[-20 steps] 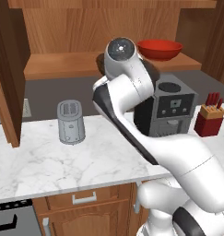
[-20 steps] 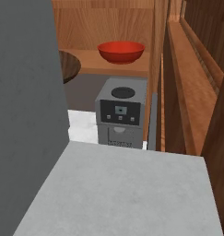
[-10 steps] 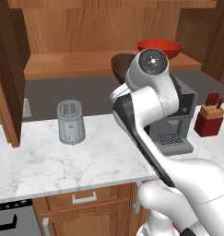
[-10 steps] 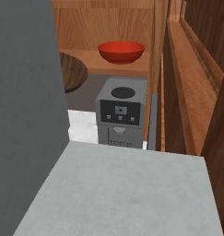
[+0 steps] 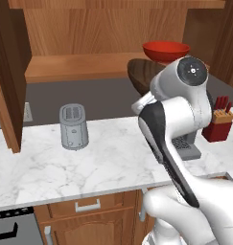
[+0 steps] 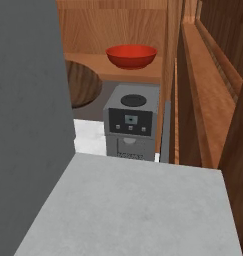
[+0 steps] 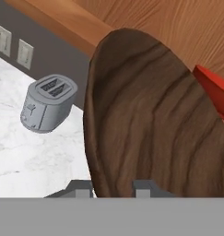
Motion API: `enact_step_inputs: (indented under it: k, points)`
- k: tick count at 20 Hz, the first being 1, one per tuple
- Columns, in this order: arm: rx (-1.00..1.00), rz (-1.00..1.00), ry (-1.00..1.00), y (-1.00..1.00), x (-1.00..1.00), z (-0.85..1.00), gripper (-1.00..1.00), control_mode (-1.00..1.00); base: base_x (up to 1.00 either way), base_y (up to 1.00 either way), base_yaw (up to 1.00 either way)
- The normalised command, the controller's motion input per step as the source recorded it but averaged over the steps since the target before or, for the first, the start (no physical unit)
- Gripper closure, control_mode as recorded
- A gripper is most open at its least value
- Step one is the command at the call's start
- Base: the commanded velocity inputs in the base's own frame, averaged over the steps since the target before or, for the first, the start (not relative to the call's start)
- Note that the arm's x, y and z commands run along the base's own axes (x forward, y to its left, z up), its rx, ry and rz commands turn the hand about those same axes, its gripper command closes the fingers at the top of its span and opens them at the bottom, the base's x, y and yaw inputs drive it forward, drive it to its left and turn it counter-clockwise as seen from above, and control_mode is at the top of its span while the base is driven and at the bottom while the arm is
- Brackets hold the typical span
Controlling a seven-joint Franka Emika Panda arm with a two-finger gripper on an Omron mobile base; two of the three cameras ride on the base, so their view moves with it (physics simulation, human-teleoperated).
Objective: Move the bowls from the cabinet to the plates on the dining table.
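Two bowls are in sight. The dark wooden bowl [image 7: 155, 120] stands on edge, tilted, out in front of the open cabinet [image 5: 89, 33], with its lower rim between the two dark fingertips [image 7: 143, 188] of the tool [image 7: 111, 190], which stand apart with a clear gap between them. From the left base camera this bowl peeks out as a dark curve behind the white arm [image 5: 178, 115], above the table [image 5: 89, 167]. The red bowl [image 5: 166, 50] sits upright on the cabinet shelf [image 5: 79, 64], near its right end, just behind the wooden one. One grey two-slot toaster [image 5: 73, 126] stands on the white marble table well to the left, with open marble around it. One grey coffee machine [image 6: 130, 122] stands below the red bowl, and one red knife block [image 5: 219, 124] sits at the table's right end. Two wall sockets [image 7: 12, 46] are on the grey wall. No writing can be read. The cabinet door [image 5: 10, 72] hangs open at the left edge.
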Motion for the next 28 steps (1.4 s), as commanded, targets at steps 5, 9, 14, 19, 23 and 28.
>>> enact_step_inputs:
  k: [5, 9, 14, 19, 23, 28]
  points:
    - [-0.02, 0.04, 0.08, -0.19, -0.22, 0.13, 1.0, -1.0, 0.0, 0.0, 0.0]
    - [-0.04, 0.03, 0.07, -0.19, -0.13, 0.04, 1.0, -1.0, 0.0, 0.0, 0.0]
    - [-0.06, 0.03, 0.04, -0.25, -0.09, 0.0, 1.0, -1.0, 0.0, 0.0, 0.0]
    - [-0.05, 0.04, 0.01, -0.31, -0.03, 0.0, 1.0, -1.0, 0.0, 0.0, 0.0]
    - [-0.04, 0.04, 0.0, -0.31, -0.02, 0.0, 1.0, -1.0, 0.0, 0.0, 0.0]
    - [-0.04, 0.05, 0.0, -0.31, -0.03, 0.0, 1.0, -1.0, 0.0, 0.0, 0.0]
